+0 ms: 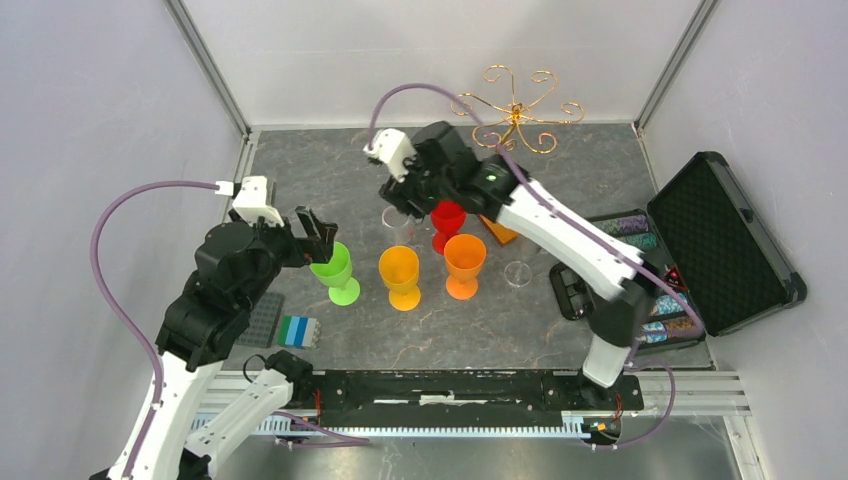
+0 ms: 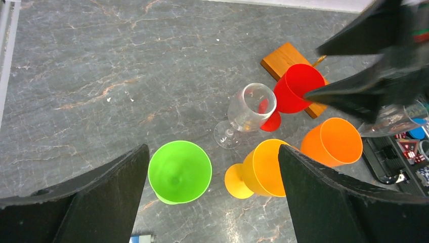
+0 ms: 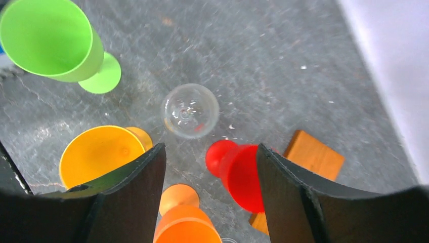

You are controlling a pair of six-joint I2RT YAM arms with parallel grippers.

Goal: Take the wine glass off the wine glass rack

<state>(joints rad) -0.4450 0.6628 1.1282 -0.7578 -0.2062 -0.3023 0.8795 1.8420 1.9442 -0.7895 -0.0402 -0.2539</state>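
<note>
Right end effector near clear upright wine glass

We look down between the wide-spread fingers of our left gripper, green goblet between them, yellow goblet and orange goblet beside it, clear wine glass standing just beside red goblet, amber base of the wine glass rack behind, grey marbled table.

The grey marbled tabletop is shown. Stood upright mid-surface are a green goblet, a yellow goblet, an orange goblet and a red goblet, with a clear wine glass beside the red one. The wine glass rack is stood behind them, and an open black case is laid at right.
</note>
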